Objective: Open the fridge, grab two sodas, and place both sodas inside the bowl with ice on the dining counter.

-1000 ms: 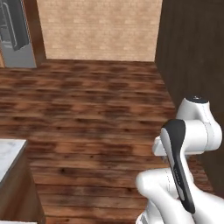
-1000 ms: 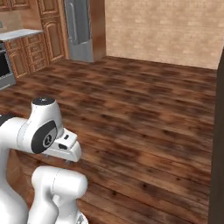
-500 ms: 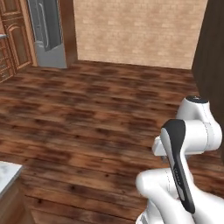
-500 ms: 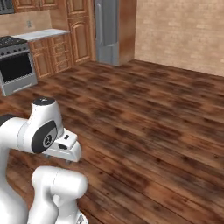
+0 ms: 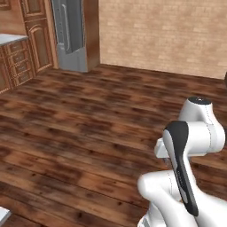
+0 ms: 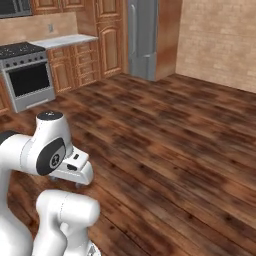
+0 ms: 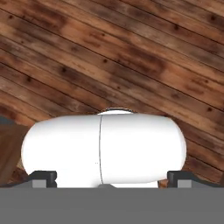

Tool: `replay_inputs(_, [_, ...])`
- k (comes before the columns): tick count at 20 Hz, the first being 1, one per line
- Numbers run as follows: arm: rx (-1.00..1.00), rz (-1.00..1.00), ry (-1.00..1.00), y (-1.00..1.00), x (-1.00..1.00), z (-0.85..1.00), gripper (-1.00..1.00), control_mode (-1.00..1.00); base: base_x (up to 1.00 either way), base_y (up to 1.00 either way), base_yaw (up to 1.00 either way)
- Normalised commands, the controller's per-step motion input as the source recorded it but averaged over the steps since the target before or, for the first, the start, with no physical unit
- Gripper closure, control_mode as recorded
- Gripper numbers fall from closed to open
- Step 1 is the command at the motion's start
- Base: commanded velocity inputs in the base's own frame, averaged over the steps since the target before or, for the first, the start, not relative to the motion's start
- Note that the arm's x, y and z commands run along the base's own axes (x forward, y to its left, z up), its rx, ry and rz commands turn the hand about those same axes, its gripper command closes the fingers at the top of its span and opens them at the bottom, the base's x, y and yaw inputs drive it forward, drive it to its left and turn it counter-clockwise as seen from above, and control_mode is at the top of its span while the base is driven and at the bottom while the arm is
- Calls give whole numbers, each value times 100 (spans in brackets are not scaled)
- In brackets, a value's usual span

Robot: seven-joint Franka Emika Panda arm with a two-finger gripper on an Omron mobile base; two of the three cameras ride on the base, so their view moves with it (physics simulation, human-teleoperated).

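In the left base view we see wooden cabinet drawers (image 5: 17, 62) under a pale countertop at the far left, then a tall wooden cabinet door (image 5: 39, 40), then the fridge (image 5: 70, 35) at the upper left of the picture. It stands upright, its long axis vertical, with the long pale bar handle (image 5: 61, 24) also running vertically on its front; the door looks closed. A wooden panel (image 5: 91, 33) flanks it on the right, and a tan brick wall (image 5: 164, 37) runs on from there. The dark plank floor (image 5: 80, 133) spreads between us and the fridge, which is well apart from the arm.

In the right base view, going left to right, we see a steel range (image 6: 27, 80) with a black oven door, wooden drawers topped by a white counter (image 6: 67, 41), a tall cabinet, and then the same fridge (image 6: 142, 40), upright at the top centre, its front turned toward us and slightly left.

In the hand view our gripper (image 7: 111, 180) points down at the floor planks; the two dark fingertips (image 7: 41, 178) sit at opposite sides, jaws spread wide and holding nothing.
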Motion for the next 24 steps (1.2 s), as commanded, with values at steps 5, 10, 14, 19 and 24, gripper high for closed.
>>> replay_inputs(5, [0,0,0,0,0,0,-100,100,100,0,20])
replay_inputs(10, [0,0,0,0,0,0,-100,100,100,7,16])
replay_inputs(14, [0,0,0,0,0,0,-100,100,100,18,12])
replay_inputs(19, [0,0,0,0,0,0,-100,100,100,38,7])
replay_inputs(24, [0,0,0,0,0,0,-100,100,100,64,0])
